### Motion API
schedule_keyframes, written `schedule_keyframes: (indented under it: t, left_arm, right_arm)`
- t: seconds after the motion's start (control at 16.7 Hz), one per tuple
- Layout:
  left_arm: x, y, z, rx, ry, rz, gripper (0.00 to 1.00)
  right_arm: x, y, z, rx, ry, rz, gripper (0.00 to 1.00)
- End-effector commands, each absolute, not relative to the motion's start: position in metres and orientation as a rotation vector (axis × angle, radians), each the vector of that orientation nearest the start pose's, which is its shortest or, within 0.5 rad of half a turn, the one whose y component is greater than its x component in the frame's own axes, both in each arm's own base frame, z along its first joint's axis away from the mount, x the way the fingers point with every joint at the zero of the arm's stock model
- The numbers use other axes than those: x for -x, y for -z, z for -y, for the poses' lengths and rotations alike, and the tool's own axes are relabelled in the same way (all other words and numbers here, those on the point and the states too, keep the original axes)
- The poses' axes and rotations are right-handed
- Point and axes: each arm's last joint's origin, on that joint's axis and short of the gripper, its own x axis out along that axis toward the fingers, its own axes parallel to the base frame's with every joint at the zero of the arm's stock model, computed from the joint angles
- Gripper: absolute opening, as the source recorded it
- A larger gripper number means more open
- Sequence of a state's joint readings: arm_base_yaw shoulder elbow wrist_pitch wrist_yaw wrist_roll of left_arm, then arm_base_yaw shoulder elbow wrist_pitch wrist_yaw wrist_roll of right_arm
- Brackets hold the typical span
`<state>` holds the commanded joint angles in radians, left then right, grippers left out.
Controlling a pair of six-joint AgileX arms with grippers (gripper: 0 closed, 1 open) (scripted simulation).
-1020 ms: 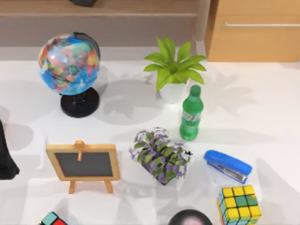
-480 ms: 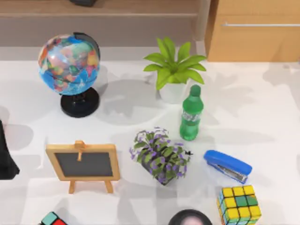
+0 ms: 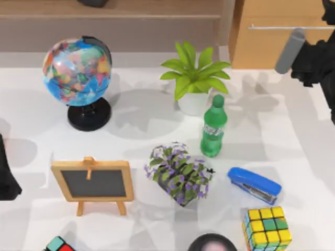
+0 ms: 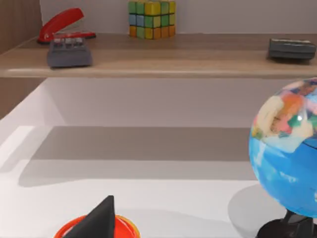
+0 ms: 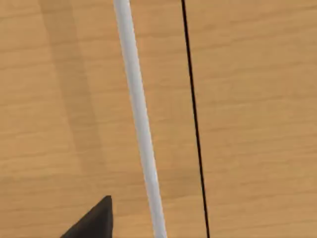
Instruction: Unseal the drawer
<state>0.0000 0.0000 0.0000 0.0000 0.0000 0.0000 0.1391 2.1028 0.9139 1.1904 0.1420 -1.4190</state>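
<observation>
The drawer is a light tan wooden front at the table's back right, shut flush with the cabinet. A thin silver bar handle runs across it. My right gripper hovers at the right edge, just in front of the drawer and slightly below the handle. The right wrist view looks close at the drawer front and the handle, beside a dark seam line. My left gripper is parked at the table's left edge.
A globe stands at the back left below a plain shelf ledge. A potted plant, green bottle, purple flowers, blue stapler, colour cube and small chalkboard crowd the table.
My right arm has come into the top view from the right and now sits in front of the drawer. The drawer and the table objects have not moved.
</observation>
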Motion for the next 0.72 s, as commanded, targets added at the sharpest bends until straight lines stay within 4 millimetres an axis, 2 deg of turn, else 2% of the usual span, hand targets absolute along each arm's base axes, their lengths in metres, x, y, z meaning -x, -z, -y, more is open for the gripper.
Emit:
schedule_keyframes:
  t: [0.12,0.24,0.6,0.72]
  left_arm:
    - [-0.106,-0.16,0.001,0.0,0.0,0.0,1.0]
    - [-0.106,-0.16,0.001,0.0,0.0,0.0,1.0]
    - [-0.106,-0.16,0.001,0.0,0.0,0.0,1.0]
    - [-0.106,-0.16,0.001,0.0,0.0,0.0,1.0]
  right_arm:
    - [-0.404,-0.101,-0.064,1.52,-0.003,0.0,1.0]
    - [-0.406,-0.091,-0.069,1.565,0.006,-0.007,1.0]
    - [-0.406,-0.089,-0.068,1.57,0.006,-0.013,1.0]
    - [-0.412,-0.09,-0.068,1.57,0.008,-0.008,1.0]
